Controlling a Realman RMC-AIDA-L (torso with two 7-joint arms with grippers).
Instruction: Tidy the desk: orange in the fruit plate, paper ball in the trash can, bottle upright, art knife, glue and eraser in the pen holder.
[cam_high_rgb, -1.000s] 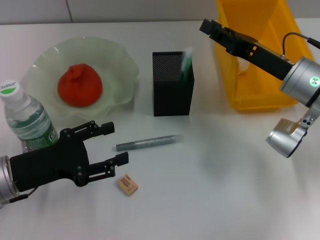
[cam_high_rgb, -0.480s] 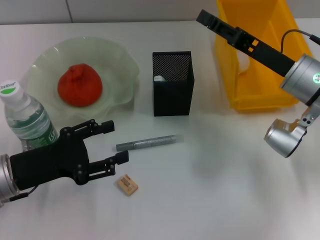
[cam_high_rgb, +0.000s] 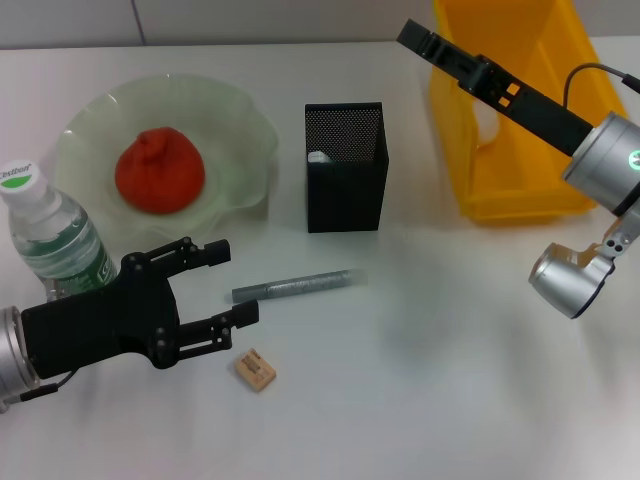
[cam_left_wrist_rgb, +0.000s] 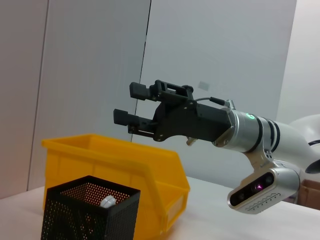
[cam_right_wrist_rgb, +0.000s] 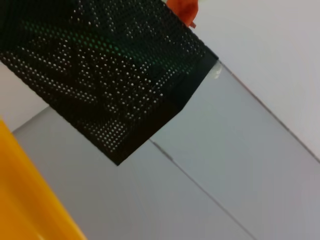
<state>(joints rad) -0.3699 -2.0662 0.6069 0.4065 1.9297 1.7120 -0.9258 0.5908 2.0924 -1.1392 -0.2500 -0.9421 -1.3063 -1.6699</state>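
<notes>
pen holder (cam_high_rgb: 345, 180) stands on white desk (cam_high_rgb: 450, 350), grey wall (cam_left_wrist_rgb: 225, 65) behind.

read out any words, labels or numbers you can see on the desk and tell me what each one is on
Bottle cap: green print on the white top, too blurred to read.
Bottle label: green with pale markings, too small to read.
Eraser: faint lines only, no readable letters.
Grey pen-shaped tool: speckled, no readable text.
Yellow bin, black mesh holder, orange and glass bowl: no text visible.
</notes>
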